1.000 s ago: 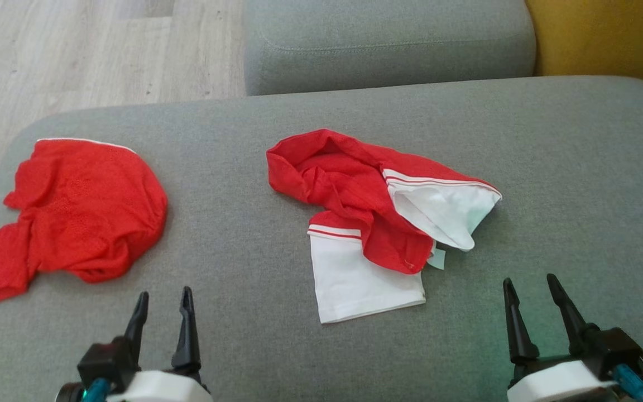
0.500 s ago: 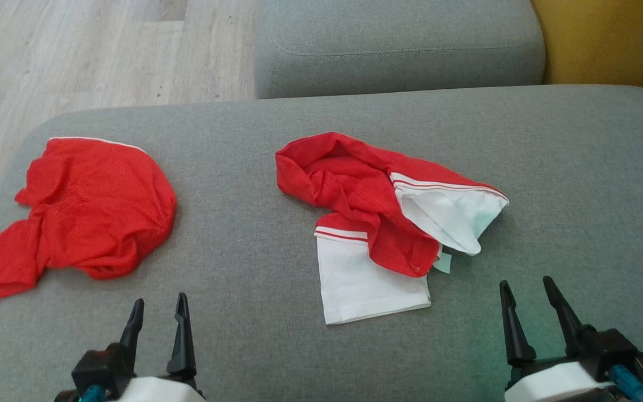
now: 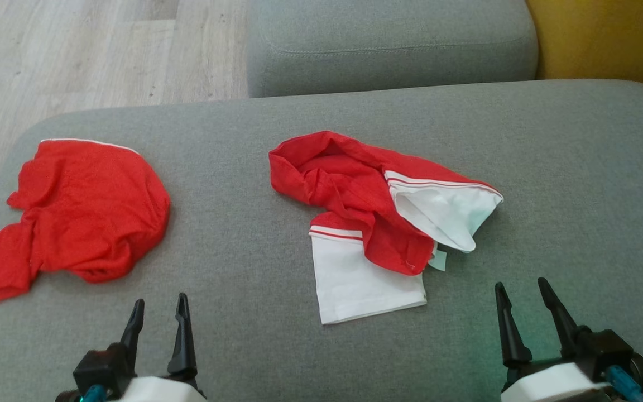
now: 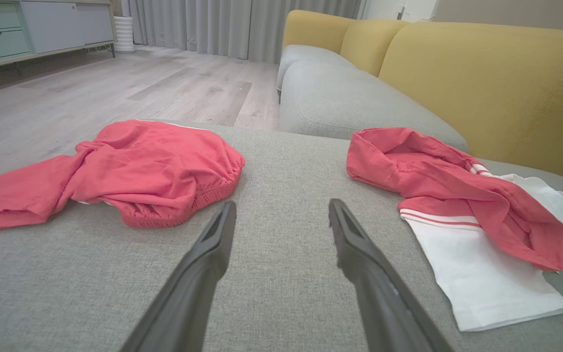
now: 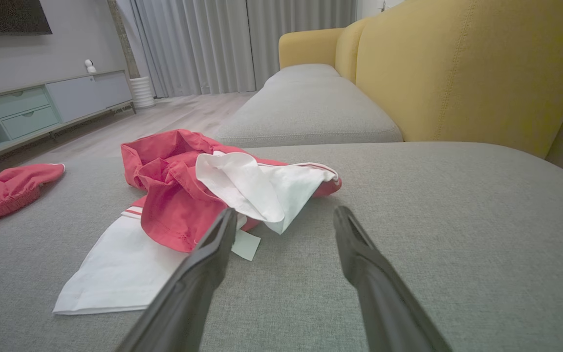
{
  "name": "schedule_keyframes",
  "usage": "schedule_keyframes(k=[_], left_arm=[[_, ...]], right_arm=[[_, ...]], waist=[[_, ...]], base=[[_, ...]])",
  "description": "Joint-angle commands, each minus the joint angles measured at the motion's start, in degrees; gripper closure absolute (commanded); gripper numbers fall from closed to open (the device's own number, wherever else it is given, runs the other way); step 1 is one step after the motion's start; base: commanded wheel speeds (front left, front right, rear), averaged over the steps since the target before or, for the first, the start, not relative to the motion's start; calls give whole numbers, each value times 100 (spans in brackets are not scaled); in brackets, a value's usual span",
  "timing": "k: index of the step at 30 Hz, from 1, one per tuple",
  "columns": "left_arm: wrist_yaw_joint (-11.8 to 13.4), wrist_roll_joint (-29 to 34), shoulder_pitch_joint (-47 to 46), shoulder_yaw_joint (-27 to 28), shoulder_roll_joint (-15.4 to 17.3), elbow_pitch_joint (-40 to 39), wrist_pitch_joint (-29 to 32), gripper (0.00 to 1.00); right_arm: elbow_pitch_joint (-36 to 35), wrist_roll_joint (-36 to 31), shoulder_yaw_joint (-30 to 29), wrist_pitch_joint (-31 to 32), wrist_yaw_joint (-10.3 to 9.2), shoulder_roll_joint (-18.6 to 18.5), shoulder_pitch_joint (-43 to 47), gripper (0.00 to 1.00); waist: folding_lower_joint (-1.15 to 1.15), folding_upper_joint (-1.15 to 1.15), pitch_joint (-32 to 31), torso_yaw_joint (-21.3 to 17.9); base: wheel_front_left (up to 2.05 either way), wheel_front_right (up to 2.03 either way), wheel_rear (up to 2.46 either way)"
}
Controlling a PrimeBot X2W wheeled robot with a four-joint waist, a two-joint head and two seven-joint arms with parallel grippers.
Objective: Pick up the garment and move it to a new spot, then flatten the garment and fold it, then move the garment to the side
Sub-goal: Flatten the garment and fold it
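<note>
No readable text; small tag (image 3: 438, 260) on garment (image 3: 355, 192) illegible.

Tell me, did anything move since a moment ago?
Barely. The left fingers and right fingers slid back a little toward the robot, open, holding nothing. The picture wobbled: that was the camera. The red-and-white garment and the red garment lie on the sofa as before.

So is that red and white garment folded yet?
No, crumpled: the red and white garment lies bunched, red cloth heaped over white.
</note>
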Motion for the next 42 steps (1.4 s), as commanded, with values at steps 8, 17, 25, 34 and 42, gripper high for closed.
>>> schedule_keyframes(k=[8, 17, 25, 34, 42], left_arm=[[-55, 12, -457, -179, -38, -225, -71, 0], [-362, -85, -1383, -1572, -38, 299, -18, 0], [-396, -372, -2584, -2919, -38, 1343, 423, 0], [-77, -729, -3650, -3923, -38, 2059, 890, 0], [357, -885, -4129, -4307, -38, 2692, 1037, 0]], right_arm=[[-157, 35, 195, -62, 44, -28, -233, 0], [-192, 44, 340, -62, 44, -28, -424, 0], [-259, 177, 533, -62, 44, -28, -793, 0], [-232, 279, 644, -62, 44, -28, -1002, 0], [-227, 380, 691, -62, 44, -28, -1070, 0]], waist=[[0, 0, 73, -139], [0, 0, 348, -496], [0, 0, 885, -1023], [0, 0, 1196, -1443], [0, 0, 1245, -1645]], base=[[0, 0, 0], [0, 0, 0], [0, 0, 0], [0, 0, 0], [0, 0, 0]])
